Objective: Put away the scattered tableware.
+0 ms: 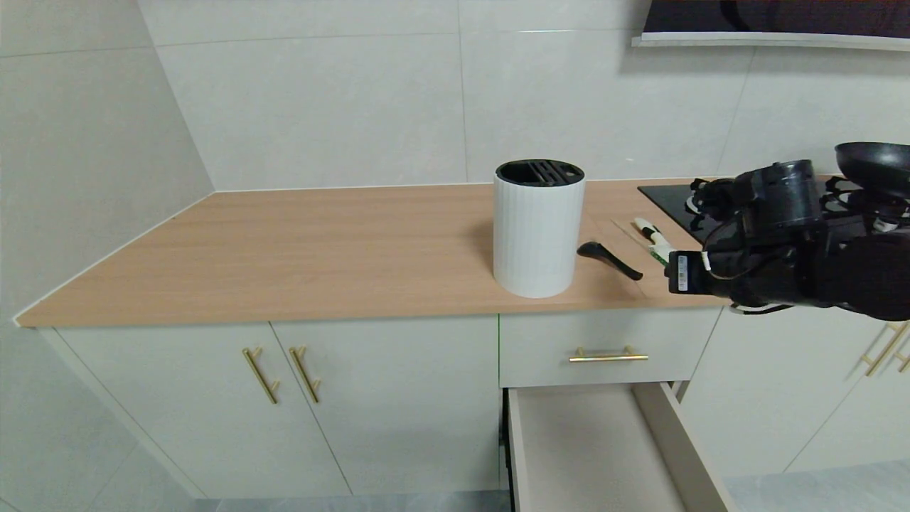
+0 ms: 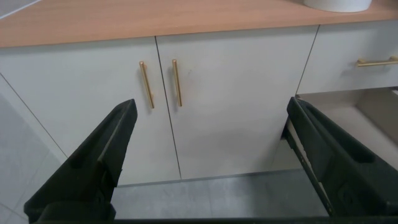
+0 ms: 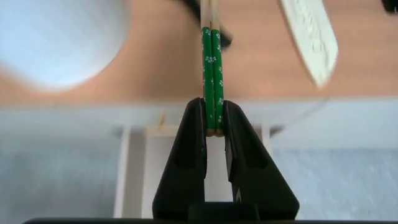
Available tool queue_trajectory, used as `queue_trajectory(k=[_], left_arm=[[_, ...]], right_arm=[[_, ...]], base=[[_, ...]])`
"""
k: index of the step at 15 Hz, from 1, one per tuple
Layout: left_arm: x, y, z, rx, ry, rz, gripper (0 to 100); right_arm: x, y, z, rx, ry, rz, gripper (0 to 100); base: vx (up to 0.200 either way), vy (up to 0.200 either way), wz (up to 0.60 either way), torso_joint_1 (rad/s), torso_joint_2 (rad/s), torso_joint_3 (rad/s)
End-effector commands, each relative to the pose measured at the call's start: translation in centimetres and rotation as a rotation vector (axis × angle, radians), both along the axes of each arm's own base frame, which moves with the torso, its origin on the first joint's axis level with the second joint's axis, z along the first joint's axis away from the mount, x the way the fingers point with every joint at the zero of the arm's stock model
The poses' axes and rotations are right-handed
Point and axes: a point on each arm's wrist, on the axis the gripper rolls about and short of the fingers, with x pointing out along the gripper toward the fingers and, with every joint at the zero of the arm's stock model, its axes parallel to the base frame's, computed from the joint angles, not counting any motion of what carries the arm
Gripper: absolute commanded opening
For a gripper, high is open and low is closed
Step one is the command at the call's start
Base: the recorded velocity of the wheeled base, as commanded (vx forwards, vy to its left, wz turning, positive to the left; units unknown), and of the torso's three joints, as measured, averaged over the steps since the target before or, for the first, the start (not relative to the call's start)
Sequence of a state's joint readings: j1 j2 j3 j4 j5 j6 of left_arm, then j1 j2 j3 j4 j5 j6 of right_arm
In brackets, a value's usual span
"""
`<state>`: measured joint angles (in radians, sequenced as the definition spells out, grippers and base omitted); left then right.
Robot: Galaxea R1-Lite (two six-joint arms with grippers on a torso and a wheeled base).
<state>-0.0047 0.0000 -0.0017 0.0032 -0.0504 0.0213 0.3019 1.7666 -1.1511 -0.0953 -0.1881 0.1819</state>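
My right gripper (image 3: 212,111) is shut on the green-patterned ends of a pair of wooden chopsticks (image 3: 211,68), at the counter's front edge. The chopsticks (image 1: 659,254) point back across the counter from my right arm (image 1: 775,242). Beside them lie a black spoon (image 1: 608,259) and a white-handled knife (image 1: 650,230) with a pale blade (image 3: 310,38). A white cylindrical holder (image 1: 538,231) with a black slotted top stands left of the spoon. My left gripper (image 2: 211,109) hangs open, with nothing between its fingers, low in front of the cabinet doors (image 2: 230,106).
An open drawer (image 1: 590,448) juts out below the counter, under a shut drawer with a gold handle (image 1: 608,355). A black cooktop (image 1: 675,203) with a dark pan (image 1: 874,163) sits at the back right. The wooden counter (image 1: 284,249) stretches left.
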Motion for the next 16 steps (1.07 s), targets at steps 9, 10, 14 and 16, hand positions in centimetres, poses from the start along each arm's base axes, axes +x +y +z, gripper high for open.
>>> queue_trajectory(k=[9,10,14,16], left_arm=[[0.0,0.0,0.0,0.0,0.0,0.0,100],[0.0,0.0,0.0,0.0,0.0,0.0,100],[0.0,0.0,0.0,0.0,0.0,0.0,100],[0.0,0.0,0.0,0.0,0.0,0.0,100]], right_arm=[[-13.4,-1.6,6.2,-0.078,0.109,0.403,0],[-13.6,-1.3,6.1,-0.08,0.112,0.42,0],[-13.8,-0.7,5.2,-0.106,0.136,0.462,0],[-14.1,-0.1,4.7,-0.121,0.151,0.496,0]], base=[[0.0,0.0,0.0,0.0,0.0,0.0],[0.0,0.0,0.0,0.0,0.0,0.0],[0.0,0.0,0.0,0.0,0.0,0.0],[0.0,0.0,0.0,0.0,0.0,0.0]])
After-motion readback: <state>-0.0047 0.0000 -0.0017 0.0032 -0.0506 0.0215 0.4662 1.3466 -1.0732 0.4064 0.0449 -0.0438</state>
